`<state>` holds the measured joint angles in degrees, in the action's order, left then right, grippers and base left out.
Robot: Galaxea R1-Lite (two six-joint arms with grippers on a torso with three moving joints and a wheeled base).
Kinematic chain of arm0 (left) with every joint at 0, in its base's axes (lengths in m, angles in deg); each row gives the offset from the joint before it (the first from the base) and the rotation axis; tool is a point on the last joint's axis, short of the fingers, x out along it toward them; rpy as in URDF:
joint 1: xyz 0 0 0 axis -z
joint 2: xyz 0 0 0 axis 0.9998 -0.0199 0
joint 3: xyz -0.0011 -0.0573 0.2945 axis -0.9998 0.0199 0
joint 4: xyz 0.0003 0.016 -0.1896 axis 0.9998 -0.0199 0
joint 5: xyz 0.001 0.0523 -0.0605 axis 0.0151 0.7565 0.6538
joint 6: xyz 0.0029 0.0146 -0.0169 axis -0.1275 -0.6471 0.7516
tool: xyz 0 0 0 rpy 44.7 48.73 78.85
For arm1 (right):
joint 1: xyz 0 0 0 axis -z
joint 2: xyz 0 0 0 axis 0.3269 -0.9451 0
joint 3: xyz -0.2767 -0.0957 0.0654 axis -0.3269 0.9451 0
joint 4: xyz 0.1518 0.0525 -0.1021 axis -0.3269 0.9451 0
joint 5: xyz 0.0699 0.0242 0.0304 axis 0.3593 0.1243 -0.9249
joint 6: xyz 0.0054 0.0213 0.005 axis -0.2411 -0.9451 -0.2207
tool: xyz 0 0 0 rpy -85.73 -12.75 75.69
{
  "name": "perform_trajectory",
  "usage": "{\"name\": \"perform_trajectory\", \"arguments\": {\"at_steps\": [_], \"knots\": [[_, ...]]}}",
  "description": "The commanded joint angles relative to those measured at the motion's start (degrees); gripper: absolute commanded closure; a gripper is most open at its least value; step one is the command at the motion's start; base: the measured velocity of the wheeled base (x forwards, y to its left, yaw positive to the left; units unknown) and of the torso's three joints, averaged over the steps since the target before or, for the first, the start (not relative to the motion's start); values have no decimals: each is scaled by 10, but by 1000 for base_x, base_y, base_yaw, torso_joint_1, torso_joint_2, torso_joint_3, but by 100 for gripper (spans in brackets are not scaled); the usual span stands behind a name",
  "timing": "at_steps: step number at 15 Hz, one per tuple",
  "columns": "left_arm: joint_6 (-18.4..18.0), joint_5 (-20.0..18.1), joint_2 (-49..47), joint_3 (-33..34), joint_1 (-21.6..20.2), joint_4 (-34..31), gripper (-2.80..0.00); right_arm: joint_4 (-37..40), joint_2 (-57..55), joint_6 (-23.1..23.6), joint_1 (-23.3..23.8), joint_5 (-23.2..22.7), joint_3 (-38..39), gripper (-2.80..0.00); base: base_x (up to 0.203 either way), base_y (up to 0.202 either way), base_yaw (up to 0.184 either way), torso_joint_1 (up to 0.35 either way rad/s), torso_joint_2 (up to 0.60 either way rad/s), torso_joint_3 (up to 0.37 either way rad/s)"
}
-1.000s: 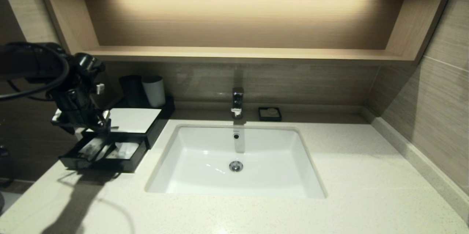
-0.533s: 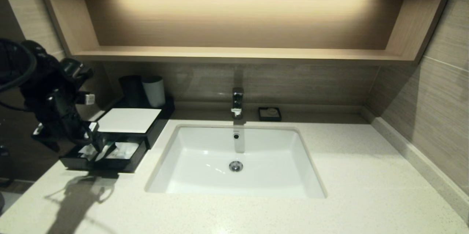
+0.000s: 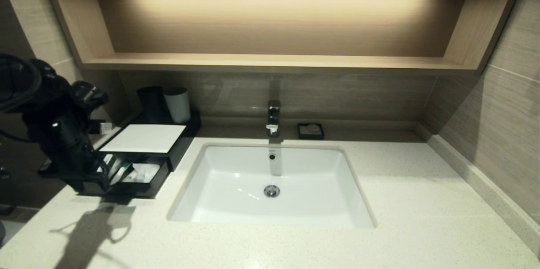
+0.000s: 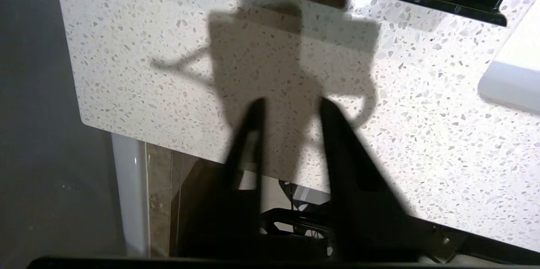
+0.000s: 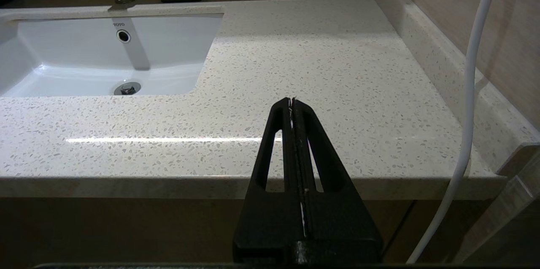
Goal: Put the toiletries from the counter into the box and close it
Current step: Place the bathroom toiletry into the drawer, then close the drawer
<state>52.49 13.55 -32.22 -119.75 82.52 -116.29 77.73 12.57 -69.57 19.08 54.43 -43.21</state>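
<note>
My left hand (image 4: 290,111) hangs empty, fingers apart, over the worktop (image 4: 168,49) before the box (image 3: 143,138); toiletries (image 3: 126,172) lie in its open drawer (image 3: 157,183); my right hand (image 5: 292,102) is closed

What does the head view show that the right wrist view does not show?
Only the head view shows the left claw at the box's pulled-out drawer, where sleeved toiletries lie, plus two cups and the wooden shelf. Only the right wrist view shows the right claw, shut, parked low at the counter's front edge, and a white cable. Both show the counter, the sink, the faucet and the soap dish.
</note>
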Motion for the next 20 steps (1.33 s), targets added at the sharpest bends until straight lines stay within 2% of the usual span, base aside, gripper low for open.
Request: {"name": "perform_trajectory", "arguments": {"at_steps": [1,11,16,20], "knots": [[0,1,-15,9,1,-3,0,0,-1,0,0,0,0,0,0,0,0,0,0,0],[-2,2,-41,59,0,81,0,0,-1,0,0,0,0,0,0,0,0,0,0,0],[-2,3,-50,63,-6,94,0,0,-1,0,0,0,0,0,0,0,0,0,0,0],[-2,2,-54,86,-15,157,0,0,-1,0,0,0,0,0,0,0,0,0,0,0]]}}
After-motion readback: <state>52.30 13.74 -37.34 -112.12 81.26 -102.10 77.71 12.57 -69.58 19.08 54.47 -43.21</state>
